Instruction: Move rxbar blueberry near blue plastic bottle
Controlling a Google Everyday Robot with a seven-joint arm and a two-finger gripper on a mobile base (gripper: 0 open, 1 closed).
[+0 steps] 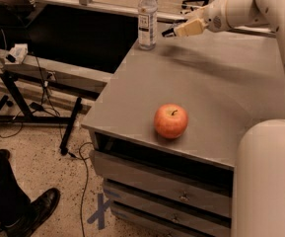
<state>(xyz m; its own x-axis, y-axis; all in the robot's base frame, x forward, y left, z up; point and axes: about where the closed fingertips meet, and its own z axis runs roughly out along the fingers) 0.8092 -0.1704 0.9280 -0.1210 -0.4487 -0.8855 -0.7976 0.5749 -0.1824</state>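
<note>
— Take the blue plastic bottle [147,16] as your mark. What is the biggest thing around it?

— The grey cabinet top [216,93] it stands on. The bottle is upright at the far left corner, white cap on. Drawers [181,196] run below the near edge, well in front of the bottle.

— And next in size?

— My own white arm [275,43]. It comes in from the right of the bottle and bends down the right side of the view to a bulky white housing [267,181] in the near right corner, far from the bottle. Left of the bottle and lower, off the cabinet, is a black stand [33,68] with cables [80,152] trailing to the floor. Far in front of the bottle and to its left are a dark trouser leg and a black shoe [33,209], with a blue X mark [100,211] on the floor beside them.

— Anything on the top that stands in the way?

— A red-orange apple [171,121] sits well in front of the bottle, near the front edge and apart from my reach line.

— Your pincer?

— My gripper [179,29] hangs above the top just right of the bottle, about level with its label, not touching it. Whether it is spread or pinching, I cannot tell.

— The rxbar blueberry?

— A dark sliver [167,32] pokes from the pincer's tip toward the bottle. Whether that is the bar, I cannot tell.
</note>
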